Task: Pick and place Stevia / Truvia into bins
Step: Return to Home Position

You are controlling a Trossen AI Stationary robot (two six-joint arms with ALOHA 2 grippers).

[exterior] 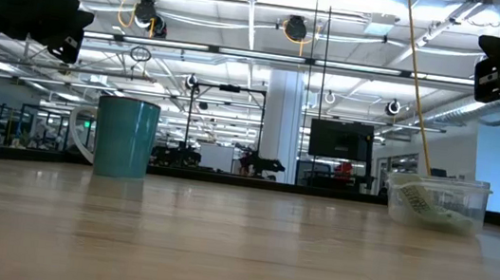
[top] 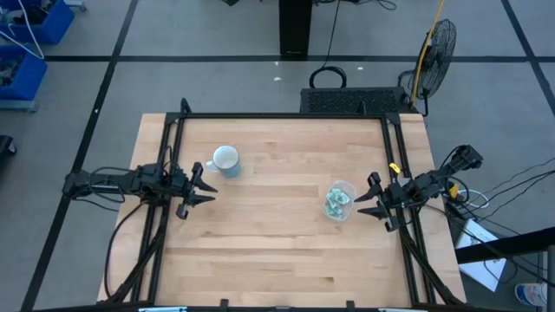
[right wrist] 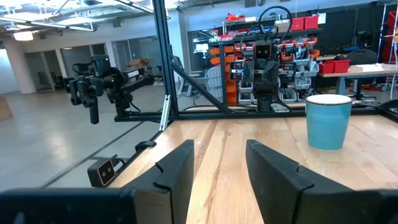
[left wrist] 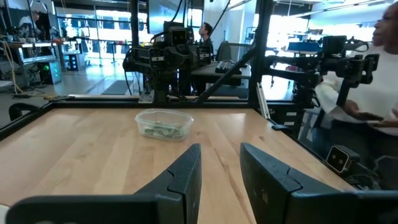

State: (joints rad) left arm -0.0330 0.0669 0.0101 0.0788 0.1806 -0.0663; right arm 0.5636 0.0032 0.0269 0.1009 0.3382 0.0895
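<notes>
A small clear plastic tub [top: 339,200] stands on its base on the right half of the wooden table, with pale green and white sweetener packets [top: 336,202] lying inside it; it also shows in the low view as the tub [exterior: 437,202] and in the left wrist view as the tub [left wrist: 164,124]. My right gripper [top: 368,198] hovers open just right of the tub, above the table. My left gripper [top: 205,188] is open near the table's left side, beside the mug. Neither gripper touches anything.
A teal mug [top: 225,160] with a white inside stands upright left of centre, close to my left gripper. A dark frame [top: 286,116] runs along the table's far edge and sides. A person [left wrist: 379,68] sits beyond the table's near side. Bare wood lies between mug and tub.
</notes>
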